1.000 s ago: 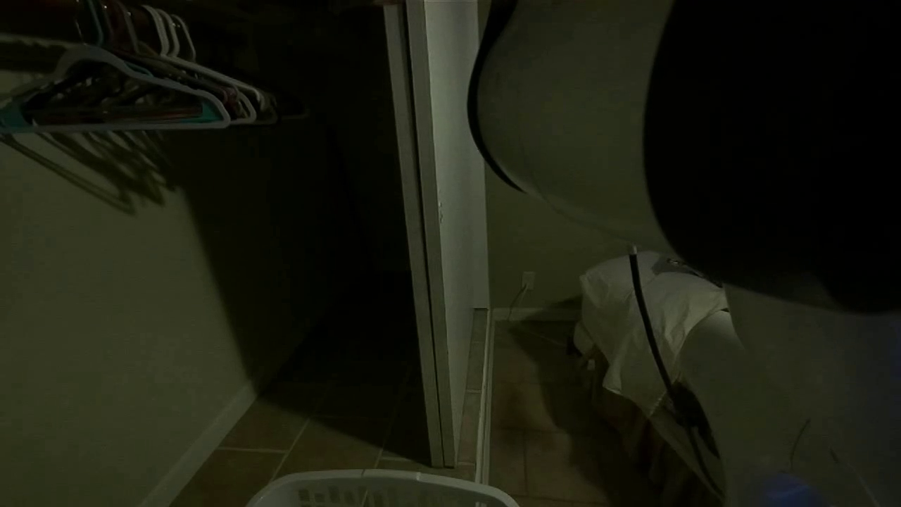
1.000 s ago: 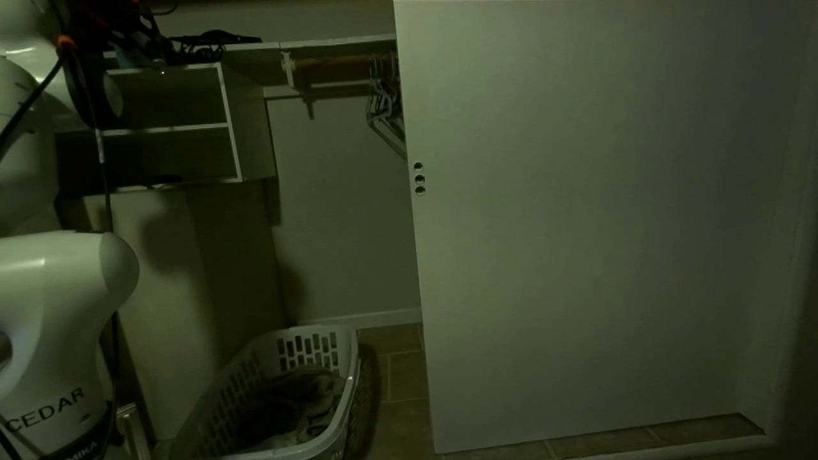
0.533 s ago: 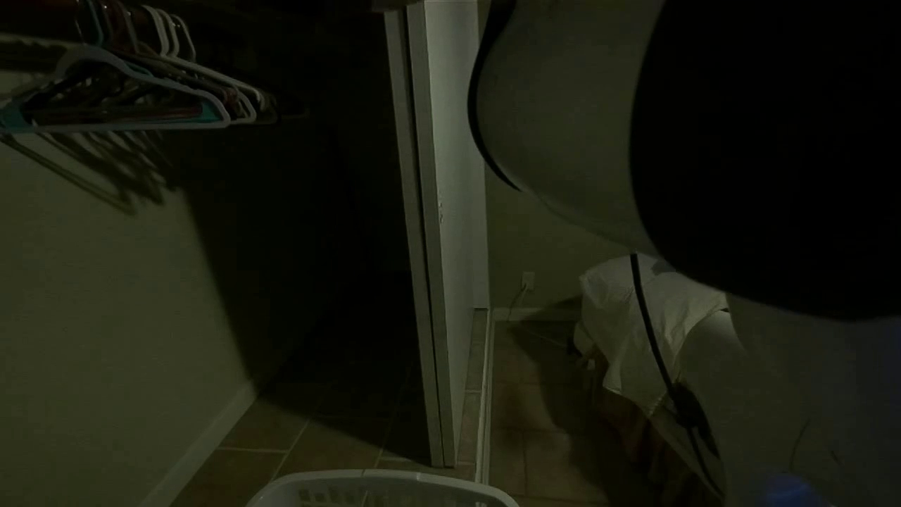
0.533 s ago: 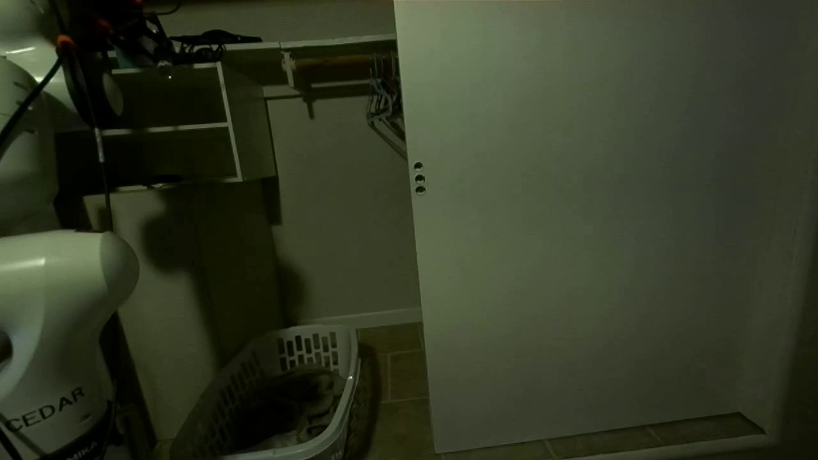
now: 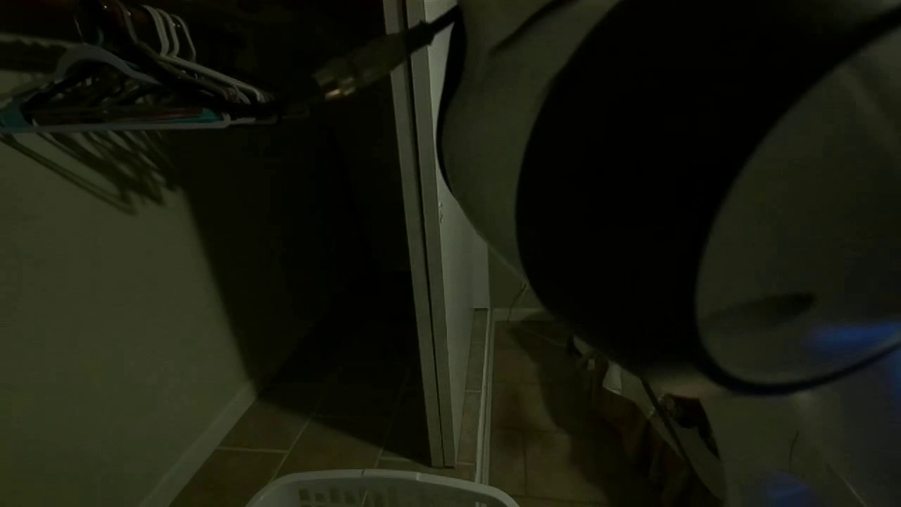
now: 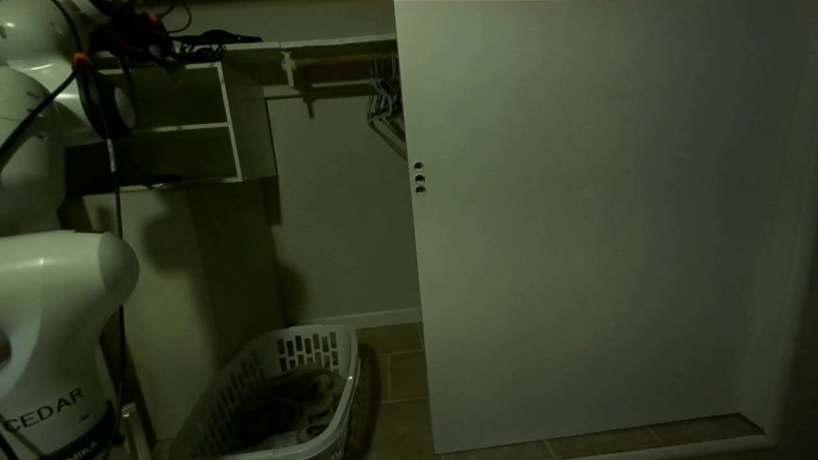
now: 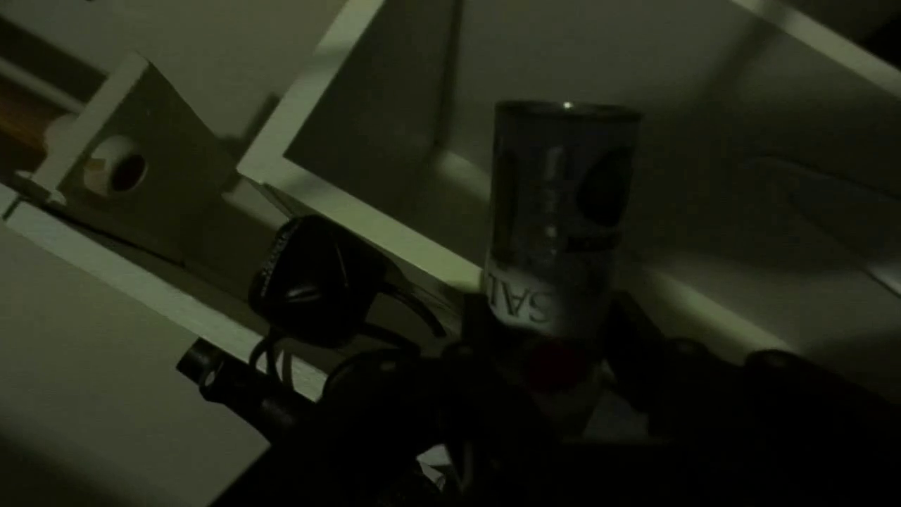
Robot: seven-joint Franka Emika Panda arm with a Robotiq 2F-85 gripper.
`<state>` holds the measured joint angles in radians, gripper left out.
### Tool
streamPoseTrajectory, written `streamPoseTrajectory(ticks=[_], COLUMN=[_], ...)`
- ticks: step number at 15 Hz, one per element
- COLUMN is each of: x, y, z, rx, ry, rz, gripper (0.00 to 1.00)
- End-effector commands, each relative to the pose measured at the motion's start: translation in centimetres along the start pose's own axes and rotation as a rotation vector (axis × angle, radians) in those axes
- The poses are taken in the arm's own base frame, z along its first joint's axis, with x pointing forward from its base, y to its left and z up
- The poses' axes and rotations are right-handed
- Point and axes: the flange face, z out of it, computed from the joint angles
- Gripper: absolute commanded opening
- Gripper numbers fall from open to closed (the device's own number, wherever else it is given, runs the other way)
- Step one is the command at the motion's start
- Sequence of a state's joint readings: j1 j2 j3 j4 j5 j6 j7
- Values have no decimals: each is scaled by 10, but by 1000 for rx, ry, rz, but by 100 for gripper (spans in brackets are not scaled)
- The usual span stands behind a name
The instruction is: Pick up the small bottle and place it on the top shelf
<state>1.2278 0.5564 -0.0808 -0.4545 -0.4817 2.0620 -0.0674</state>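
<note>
The small bottle point(image 7: 563, 211) is a round container with dark and white parts and upside-down lettering reading "SAL". It stands between the dark fingers point(image 7: 633, 338) of my gripper point(image 7: 552, 327), which are shut on its lower part in the wrist view. Behind it shows a white shelf board edge point(image 7: 380, 229); whether the bottle is over or in front of the shelf I cannot tell. In an exterior view the white shelf unit point(image 6: 223, 96) has two stacked compartments, and its top surface serves as the highest level. My dark wrist point(image 6: 134, 35) is at that height, blurred.
A black device with cords point(image 7: 317, 282) lies beside the shelf edge. Hangers point(image 5: 141, 91) hang on a rod point(image 6: 332, 65). A white laundry basket point(image 6: 348, 383) with cloth stands below, and a sliding door point(image 6: 575, 223) covers the right side. The scene is dim.
The arm has shifted slightly right and down in an exterior view, and its wrist has swung. In an exterior view the arm moved left, bringing a cable connector into sight. The grip has not changed.
</note>
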Motion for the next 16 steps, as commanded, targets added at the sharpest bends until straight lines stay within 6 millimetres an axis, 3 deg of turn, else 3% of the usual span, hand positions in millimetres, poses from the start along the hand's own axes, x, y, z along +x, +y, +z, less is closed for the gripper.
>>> streamPoseTrajectory(ticks=[1, 7, 9, 13, 16], x=[0, -11, -17, -14, -19], y=[-5, 2, 8, 14, 11], z=[16, 34, 35, 18, -4], rx=[69, 210, 184, 160, 106], ry=[74, 29, -33, -54, -191], rz=[57, 238, 233, 156, 138], gripper=[19, 19, 19, 19, 19])
